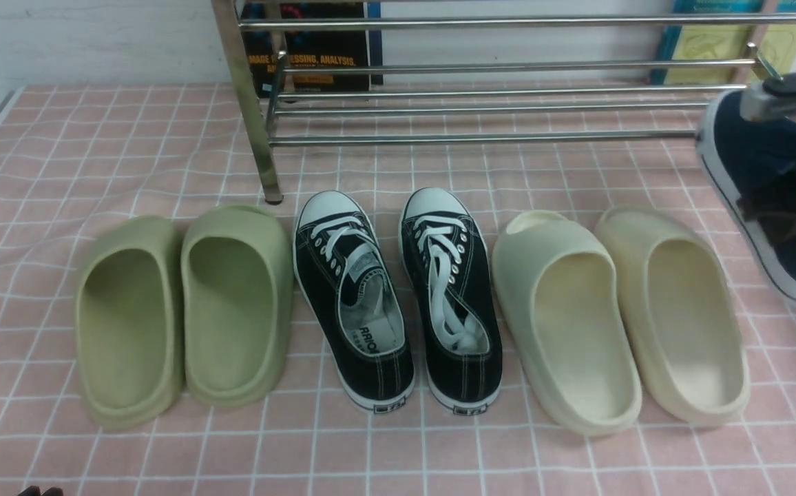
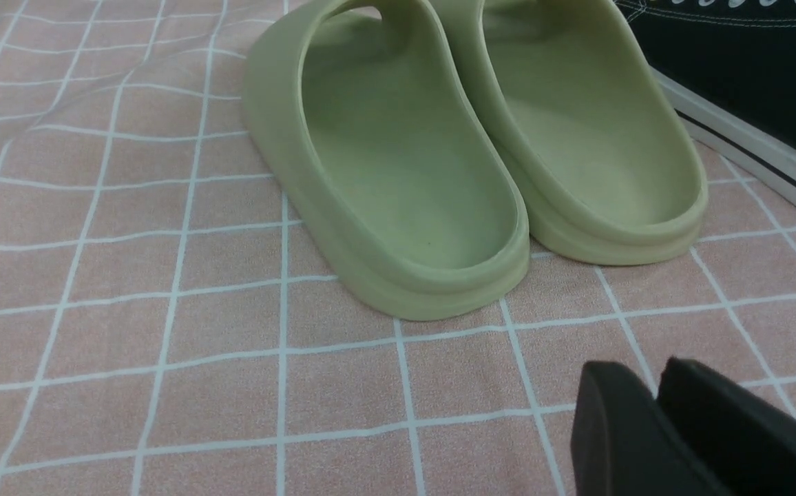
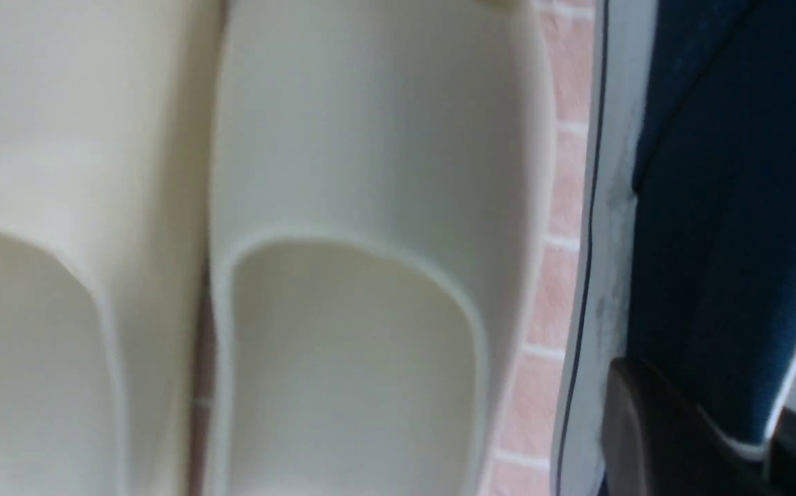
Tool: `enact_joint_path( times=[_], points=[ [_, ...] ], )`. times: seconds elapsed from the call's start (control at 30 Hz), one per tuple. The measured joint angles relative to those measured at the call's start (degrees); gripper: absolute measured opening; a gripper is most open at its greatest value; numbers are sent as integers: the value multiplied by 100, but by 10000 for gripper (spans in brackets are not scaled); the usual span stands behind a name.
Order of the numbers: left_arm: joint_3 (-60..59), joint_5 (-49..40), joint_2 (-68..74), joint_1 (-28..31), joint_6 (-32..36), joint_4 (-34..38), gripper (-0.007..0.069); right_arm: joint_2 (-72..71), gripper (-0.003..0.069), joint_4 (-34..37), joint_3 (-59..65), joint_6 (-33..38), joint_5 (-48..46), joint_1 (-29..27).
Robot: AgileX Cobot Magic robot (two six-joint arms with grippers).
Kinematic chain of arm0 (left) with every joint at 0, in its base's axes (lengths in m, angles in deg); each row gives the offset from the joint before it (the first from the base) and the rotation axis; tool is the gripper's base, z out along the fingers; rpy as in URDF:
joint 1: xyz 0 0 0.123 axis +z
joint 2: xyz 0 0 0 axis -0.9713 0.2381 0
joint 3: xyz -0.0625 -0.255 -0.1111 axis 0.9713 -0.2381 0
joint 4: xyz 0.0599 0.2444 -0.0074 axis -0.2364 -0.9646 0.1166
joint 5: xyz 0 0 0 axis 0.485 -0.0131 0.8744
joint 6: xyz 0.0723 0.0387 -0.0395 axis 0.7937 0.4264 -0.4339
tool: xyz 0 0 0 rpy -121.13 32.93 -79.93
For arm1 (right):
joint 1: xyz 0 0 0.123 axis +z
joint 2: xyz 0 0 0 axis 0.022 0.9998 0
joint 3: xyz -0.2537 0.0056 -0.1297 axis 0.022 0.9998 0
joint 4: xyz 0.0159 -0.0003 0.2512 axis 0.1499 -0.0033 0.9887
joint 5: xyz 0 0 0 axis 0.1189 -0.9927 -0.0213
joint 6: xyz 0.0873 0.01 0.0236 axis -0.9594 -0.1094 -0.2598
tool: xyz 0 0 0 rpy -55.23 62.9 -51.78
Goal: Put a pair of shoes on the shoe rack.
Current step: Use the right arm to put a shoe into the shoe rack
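Observation:
One dark navy slip-on shoe (image 1: 749,155) with a white sole hangs tilted at the far right, lifted off the cloth, just in front of the right end of the chrome shoe rack (image 1: 480,138). My right gripper (image 1: 780,207) is shut on its side wall. In the right wrist view the shoe (image 3: 715,207) fills the right side, with my right gripper (image 3: 735,430) clamped on its collar. The second navy shoe is out of view. My left gripper (image 2: 653,375) is shut and empty, low over the cloth near the green slides, and barely shows in the front view (image 1: 38,490).
In a row in front of the rack lie a pair of green slides (image 1: 184,310), a pair of black lace-up sneakers (image 1: 398,296) and a pair of cream slides (image 1: 618,317). Books (image 1: 315,48) stand behind the rack. A pink checked cloth (image 1: 60,158) covers the table.

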Motion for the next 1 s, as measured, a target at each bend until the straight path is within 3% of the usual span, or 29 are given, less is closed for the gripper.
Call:
enact_joint_path(
  times=[0.13,0.37,0.6,1.0],
  points=[
    [0,0,0,0,0,0,129,687,22,361,-894,157,-65,19],
    [0,0,0,0,0,-5,136,1799,22,403,-2425,171,-169,122],
    [0,0,0,0,0,-5,144,2992,22,485,-4310,174,-838,306],
    [0,0,0,0,0,-5,147,3474,24,543,-5100,178,-1219,361]
  ],
)
